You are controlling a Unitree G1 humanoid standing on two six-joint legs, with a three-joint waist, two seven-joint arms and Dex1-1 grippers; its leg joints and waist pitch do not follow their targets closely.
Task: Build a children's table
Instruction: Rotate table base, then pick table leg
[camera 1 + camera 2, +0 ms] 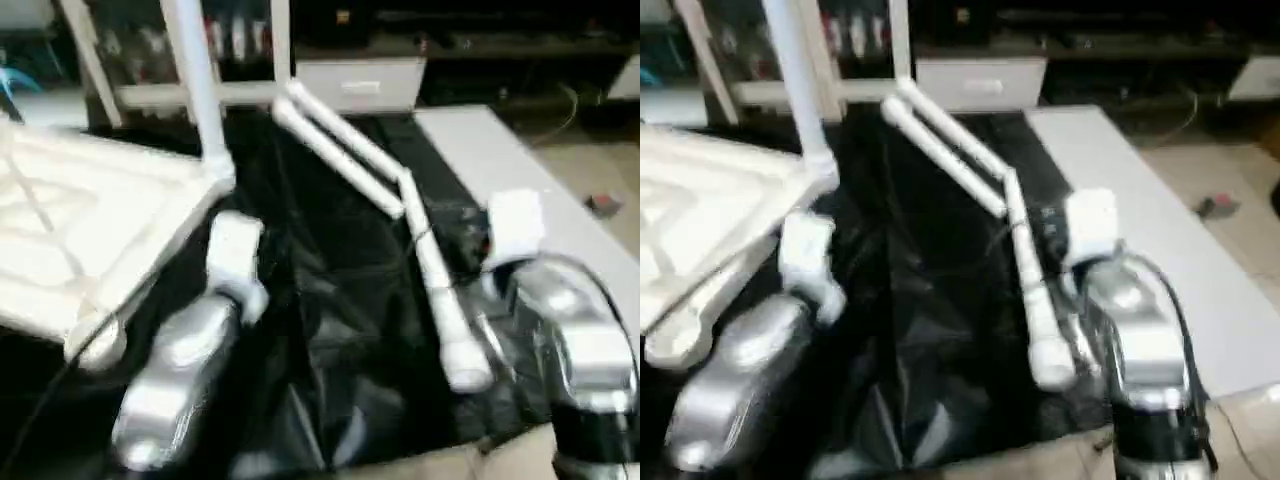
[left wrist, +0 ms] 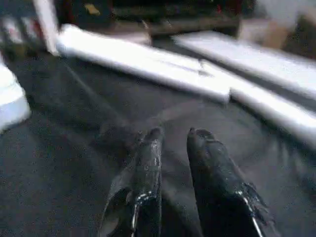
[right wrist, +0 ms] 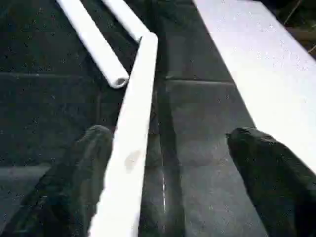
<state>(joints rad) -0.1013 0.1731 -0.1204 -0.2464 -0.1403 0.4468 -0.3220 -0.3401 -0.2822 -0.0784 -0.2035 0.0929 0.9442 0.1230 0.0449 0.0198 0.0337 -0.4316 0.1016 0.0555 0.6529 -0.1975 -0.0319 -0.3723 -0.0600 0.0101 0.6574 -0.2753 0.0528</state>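
Note:
The children's table's white tabletop (image 1: 90, 220) lies ribbed side up at the left of the black-covered work table. One leg (image 1: 195, 80) stands upright in its far corner socket. Two more legs (image 1: 335, 145) lie side by side in the middle of the table, and another leg (image 1: 440, 295) runs from them toward the front edge. My right gripper (image 3: 170, 132) is open wide over this near leg (image 3: 131, 148), which lies below the fingers and against neither of them. My left gripper (image 2: 173, 132) hovers over the black cover beside the tabletop, its fingers a narrow gap apart and holding nothing.
A long white board (image 1: 520, 170) lies along the right side of the work table, with floor and a small red object (image 1: 603, 203) beyond it. Shelves and white frame posts (image 1: 280, 40) stand behind the table. The tabletop's near corner socket (image 1: 95, 345) juts toward my left forearm.

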